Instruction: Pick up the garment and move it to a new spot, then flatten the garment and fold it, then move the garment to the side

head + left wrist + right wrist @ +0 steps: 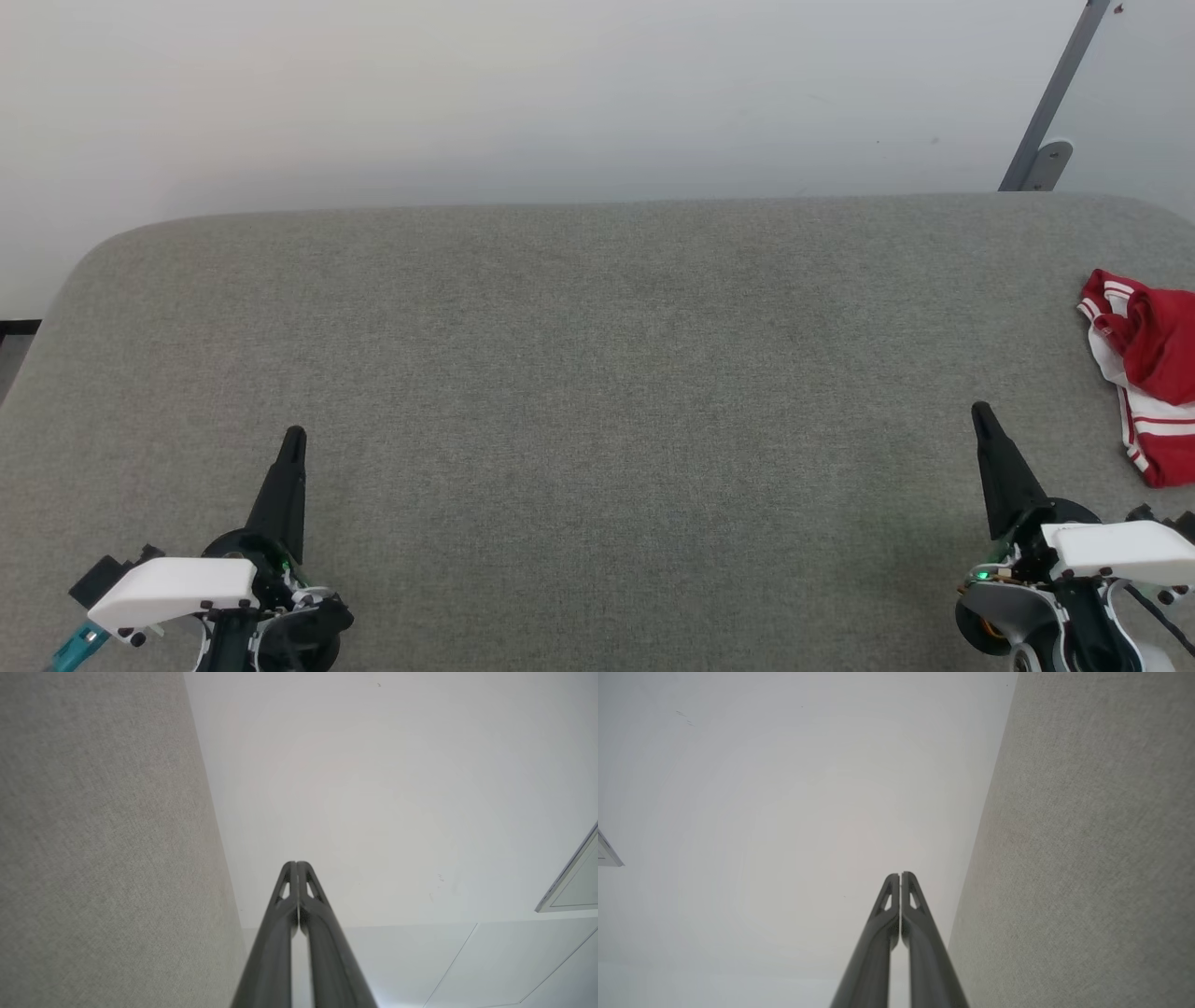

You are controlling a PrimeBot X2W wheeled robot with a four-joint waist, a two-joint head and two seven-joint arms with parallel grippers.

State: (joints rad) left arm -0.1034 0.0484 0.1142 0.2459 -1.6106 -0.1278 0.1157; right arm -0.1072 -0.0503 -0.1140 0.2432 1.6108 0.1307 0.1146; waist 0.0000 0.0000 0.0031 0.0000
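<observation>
Garment [1158, 359] in a heap, near and right of closed, empty right gripper [980, 412]

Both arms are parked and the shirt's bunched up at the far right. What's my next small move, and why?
Probably open the right gripper and reach it toward the garment. It lies crumpled at the right side of the grey surface, just beyond that gripper and far from the left gripper. Both grippers are shut and hold nothing.

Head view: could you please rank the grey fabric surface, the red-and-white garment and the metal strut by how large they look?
1. grey fabric surface
2. garment, though the frame edge cuts it off
3. metal strut, thin and farther away
</observation>
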